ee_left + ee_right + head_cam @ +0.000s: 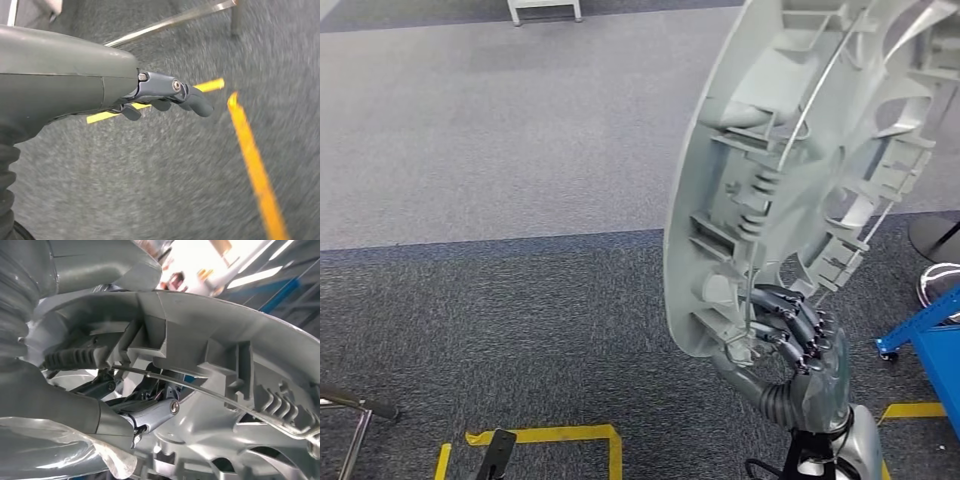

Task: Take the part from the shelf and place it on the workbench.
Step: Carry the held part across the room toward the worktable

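carpet floor (509,150) takes most of the head view, no workbench visible. part (803,170), a big grey ribbed wheel-cover disc, is carried upright on edge in front of the body, likely so it doesn't sag. right hand (803,360) grasps its lower rim, fingers hooked through the ribs. left hand (166,95) hangs released, holding nothing. blue frame (935,345) sits close on the right, yellow floor tape (546,436) below.

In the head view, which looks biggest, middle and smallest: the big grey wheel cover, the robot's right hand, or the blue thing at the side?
1. Wheel cover, by far.
2. Right hand.
3. Blue thing, cut off by the picture's edge, so this rank is unsure.
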Controlling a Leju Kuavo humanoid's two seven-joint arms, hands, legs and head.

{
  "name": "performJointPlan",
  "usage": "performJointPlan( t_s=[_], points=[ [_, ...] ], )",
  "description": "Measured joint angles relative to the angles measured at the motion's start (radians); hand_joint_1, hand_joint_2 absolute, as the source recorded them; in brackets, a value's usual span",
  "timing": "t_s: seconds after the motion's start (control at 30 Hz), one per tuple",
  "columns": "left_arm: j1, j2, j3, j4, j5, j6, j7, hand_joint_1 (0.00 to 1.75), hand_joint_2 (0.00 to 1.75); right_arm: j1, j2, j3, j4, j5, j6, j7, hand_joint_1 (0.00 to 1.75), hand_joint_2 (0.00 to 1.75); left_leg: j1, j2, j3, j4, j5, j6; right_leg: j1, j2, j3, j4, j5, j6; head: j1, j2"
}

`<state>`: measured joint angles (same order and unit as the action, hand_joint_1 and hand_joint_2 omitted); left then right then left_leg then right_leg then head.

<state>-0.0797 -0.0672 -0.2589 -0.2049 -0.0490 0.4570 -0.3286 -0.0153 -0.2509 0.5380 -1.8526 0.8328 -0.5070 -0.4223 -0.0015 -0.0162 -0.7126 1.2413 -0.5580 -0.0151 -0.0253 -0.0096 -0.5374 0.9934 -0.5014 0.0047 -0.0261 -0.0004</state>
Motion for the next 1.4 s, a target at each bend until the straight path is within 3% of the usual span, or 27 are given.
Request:
performJointPlan(
  t_s=[0.07, 0.1, 0.13, 0.2, 0.27, 0.33, 0.37, 0.43, 0.5, 0.57, 0.6, 0.63, 0.7, 0.77, 0.83, 0.87, 0.93, 1.0, 1.07, 1.1, 1.13, 1.17, 1.23, 1.27, 1.33, 1.37, 1.4],
  points=[
    [-0.001, -0.004, 0.013, 0.000, 0.011, 0.004, -0.026, 0.00, 1.75, -0.020, 0.000, 0.004, 0.001, -0.005, 0.024, 0.001, 1.75, 1.75, 0.006, 0.006, -0.035, 0.070, -0.009, -0.005, 0.000, -0.025, 0.004, 0.001, -0.004, 0.001, -0.002, 0.000],
    [-0.001, -0.006, 0.017, 0.000, 0.011, 0.003, -0.030, 0.00, 1.75, -0.030, 0.001, 0.007, 0.002, -0.005, 0.033, 0.001, 1.75, 1.75, 0.007, 0.010, -0.023, 0.044, 0.016, -0.006, 0.000, -0.038, 0.008, 0.001, -0.007, 0.002, -0.003, 0.000],
    [-0.001, -0.008, 0.018, 0.000, 0.009, 0.002, -0.031, 0.00, 1.75, -0.039, 0.001, 0.010, 0.003, -0.005, 0.039, 0.002, 1.75, 1.75, 0.008, 0.020, 0.007, -0.019, 0.055, -0.006, 0.000, -0.050, 0.014, 0.001, -0.011, 0.005, -0.004, 0.000],
    [-0.002, -0.013, 0.020, 0.000, 0.004, 0.001, -0.032, 0.00, 1.75, -0.053, 0.004, 0.015, 0.005, -0.005, 0.043, 0.001, 1.75, 1.75, 0.000, 0.067, 0.074, -0.156, 0.109, 0.002, 0.005, -0.074, 0.024, 0.002, -0.021, 0.014, -0.006, 0.000],
    [-0.003, -0.017, 0.021, 0.000, 0.002, 0.000, -0.034, 0.00, 1.75, -0.065, 0.006, 0.020, 0.007, -0.005, 0.043, 0.001, 1.75, 1.75, -0.009, 0.096, 0.095, -0.208, 0.114, 0.016, 0.014, -0.095, 0.029, 0.002, -0.028, 0.024, -0.006, 0.000],
    [-0.001, -0.019, 0.022, 0.000, 0.002, 0.000, -0.034, 0.00, 1.75, -0.072, 0.007, 0.025, 0.008, -0.005, 0.043, 0.000, 1.75, 1.75, -0.009, 0.076, 0.091, -0.211, 0.113, 0.031, 0.016, -0.116, 0.034, 0.000, -0.035, 0.033, -0.005, 0.000],
    [0.001, -0.019, 0.024, 0.000, 0.002, 0.001, -0.034, 0.00, 1.75, -0.074, 0.007, 0.027, 0.009, -0.005, 0.043, 0.000, 1.75, 1.75, -0.007, 0.064, 0.091, -0.212, 0.114, 0.038, 0.014, -0.107, 0.033, 0.005, -0.044, 0.038, -0.004, 0.000],
    [0.000, -0.018, 0.027, 0.000, 0.001, 0.003, -0.031, 0.00, 1.75, -0.077, 0.008, 0.031, 0.009, -0.008, 0.042, 0.000, 1.75, 1.75, -0.002, 0.039, 0.092, -0.216, 0.116, 0.051, 0.009, -0.054, 0.004, 0.070, -0.087, 0.044, -0.001, 0.000],
    [-0.001, -0.015, 0.032, 0.000, 0.001, 0.003, -0.025, 0.00, 1.75, -0.077, 0.008, 0.034, 0.011, -0.015, 0.040, -0.001, 1.75, 1.75, -0.002, 0.013, 0.092, -0.216, 0.116, 0.058, 0.007, -0.003, -0.068, 0.211, -0.148, 0.045, 0.001, 0.000],
    [0.002, -0.013, 0.037, 0.000, 0.001, -0.001, -0.014, 0.00, 1.75, -0.075, 0.008, 0.038, 0.015, -0.019, 0.040, -0.002, 1.75, 1.75, -0.004, -0.016, 0.093, -0.215, 0.116, 0.059, 0.008, 0.007, -0.129, 0.306, -0.161, 0.043, 0.001, 0.000],
    [0.004, -0.011, 0.039, 0.000, 0.001, -0.003, -0.009, 0.00, 1.75, -0.075, 0.008, 0.040, 0.016, -0.020, 0.040, -0.002, 1.75, 1.75, -0.004, -0.031, 0.094, -0.215, 0.116, 0.059, 0.008, 0.009, -0.134, 0.295, -0.136, 0.041, 0.001, 0.000],
    [0.006, -0.008, 0.041, 0.000, 0.002, -0.005, -0.005, 0.00, 1.75, -0.075, 0.008, 0.041, 0.017, -0.021, 0.039, -0.002, 1.75, 1.75, -0.004, -0.046, 0.095, -0.215, 0.115, 0.059, 0.008, 0.016, -0.118, 0.242, -0.093, 0.037, 0.001, 0.000],
    [0.008, -0.006, 0.044, 0.000, 0.002, -0.011, -0.002, 0.00, 1.75, -0.075, 0.008, 0.043, 0.018, -0.021, 0.039, -0.002, 1.75, 1.75, -0.005, -0.074, 0.096, -0.212, 0.115, 0.056, 0.005, 0.054, -0.066, 0.104, -0.017, 0.029, 0.001, 0.000],
    [0.010, -0.007, 0.044, 0.000, 0.002, -0.022, 0.003, 0.00, 1.75, -0.075, 0.008, 0.045, 0.019, -0.020, 0.037, -0.002, 1.75, 1.75, -0.003, -0.097, 0.087, -0.208, 0.117, 0.047, 0.004, 0.085, -0.032, 0.033, 0.000, 0.025, 0.000, 0.000],
    [0.017, -0.009, 0.045, 0.000, 0.002, -0.033, 0.007, 0.00, 1.75, -0.075, 0.008, 0.046, 0.021, -0.021, 0.036, -0.002, 1.75, 1.75, 0.001, -0.116, 0.080, -0.208, 0.122, 0.034, 0.004, 0.075, -0.022, 0.022, -0.005, 0.021, 0.000, 0.000],
    [0.020, -0.010, 0.045, 0.000, 0.003, -0.037, 0.008, 0.00, 1.75, -0.076, 0.008, 0.046, 0.021, -0.023, 0.037, -0.002, 1.75, 1.75, 0.000, -0.108, 0.077, -0.205, 0.119, 0.028, 0.003, 0.064, -0.019, 0.018, -0.003, 0.017, -0.001, 0.000],
    [0.022, -0.012, 0.045, 0.000, 0.005, -0.045, 0.006, 0.00, 1.75, -0.078, 0.009, 0.045, 0.022, -0.030, 0.038, -0.001, 1.75, 1.75, -0.003, -0.059, 0.057, -0.155, 0.086, 0.017, -0.001, 0.037, -0.011, 0.011, -0.001, 0.005, -0.009, 0.000],
    [0.020, -0.016, 0.045, 0.000, 0.006, -0.055, 0.000, 0.00, 1.75, -0.080, 0.009, 0.045, 0.023, -0.034, 0.038, -0.002, 1.75, 1.75, 0.001, -0.007, 0.001, -0.030, 0.022, 0.008, -0.001, 0.009, -0.007, 0.010, -0.004, -0.001, -0.017, 0.000],
    [0.020, -0.018, 0.046, 0.000, 0.007, -0.063, -0.007, 0.00, 1.75, -0.080, 0.009, 0.045, 0.024, -0.034, 0.038, -0.002, 1.75, 1.75, 0.009, 0.006, -0.044, 0.070, -0.009, 0.000, 0.000, -0.019, -0.004, 0.010, -0.007, -0.001, -0.018, 0.000],
    [0.020, -0.018, 0.046, 0.000, 0.007, -0.065, -0.010, 0.00, 1.75, -0.080, 0.009, 0.045, 0.025, -0.034, 0.038, -0.003, 1.75, 1.75, 0.012, 0.008, -0.042, 0.069, 0.003, -0.002, -0.001, -0.032, -0.002, 0.010, -0.009, 0.001, -0.018, 0.000],
    [0.021, -0.018, 0.046, 0.000, 0.008, -0.066, -0.011, 0.00, 1.75, -0.080, 0.009, 0.046, 0.026, -0.034, 0.038, -0.003, 1.75, 1.75, 0.014, 0.013, -0.020, 0.027, 0.032, -0.003, -0.001, -0.044, 0.002, 0.010, -0.012, 0.003, -0.018, 0.000],
    [0.021, -0.018, 0.047, 0.000, 0.008, -0.068, -0.012, 0.00, 1.75, -0.080, 0.009, 0.046, 0.026, -0.035, 0.038, -0.003, 1.75, 1.75, 0.014, 0.028, 0.016, -0.042, 0.068, -0.003, -0.001, -0.055, 0.006, 0.010, -0.016, 0.007, -0.018, 0.000],
    [0.018, -0.019, 0.050, 0.000, 0.009, -0.075, -0.015, 0.00, 1.75, -0.081, 0.009, 0.045, 0.027, -0.037, 0.038, -0.005, 1.75, 1.75, 0.006, 0.071, 0.076, -0.161, 0.107, 0.003, 0.004, -0.075, 0.014, 0.012, -0.024, 0.018, -0.019, 0.000],
    [0.017, -0.020, 0.051, 0.000, 0.009, -0.079, -0.017, 0.00, 1.75, -0.082, 0.009, 0.045, 0.027, -0.037, 0.037, -0.006, 1.75, 1.75, 0.002, 0.085, 0.090, -0.191, 0.110, 0.009, 0.008, -0.084, 0.016, 0.012, -0.028, 0.024, -0.019, 0.000],
    [0.016, -0.021, 0.054, 0.000, 0.012, -0.083, -0.018, 0.00, 1.75, -0.084, 0.009, 0.046, 0.028, -0.048, 0.040, -0.016, 1.75, 1.75, -0.002, 0.078, 0.089, -0.201, 0.104, 0.023, 0.012, -0.102, 0.021, 0.009, -0.032, 0.035, -0.019, 0.000],
    [0.017, -0.022, 0.057, 0.000, 0.017, -0.083, -0.019, 0.00, 1.75, -0.088, 0.009, 0.046, 0.030, -0.064, 0.045, -0.027, 1.75, 1.75, -0.001, 0.070, 0.089, -0.203, 0.104, 0.030, 0.010, -0.102, 0.022, 0.008, -0.037, 0.041, -0.018, 0.000],
    [0.018, -0.023, 0.062, 0.000, 0.026, -0.079, -0.022, 0.00, 1.75, -0.097, 0.009, 0.046, 0.036, -0.089, 0.053, -0.042, 1.75, 1.75, 0.001, 0.062, 0.091, -0.206, 0.105, 0.037, 0.008, -0.086, 0.018, 0.019, -0.048, 0.046, -0.018, 0.000]
  ],
)
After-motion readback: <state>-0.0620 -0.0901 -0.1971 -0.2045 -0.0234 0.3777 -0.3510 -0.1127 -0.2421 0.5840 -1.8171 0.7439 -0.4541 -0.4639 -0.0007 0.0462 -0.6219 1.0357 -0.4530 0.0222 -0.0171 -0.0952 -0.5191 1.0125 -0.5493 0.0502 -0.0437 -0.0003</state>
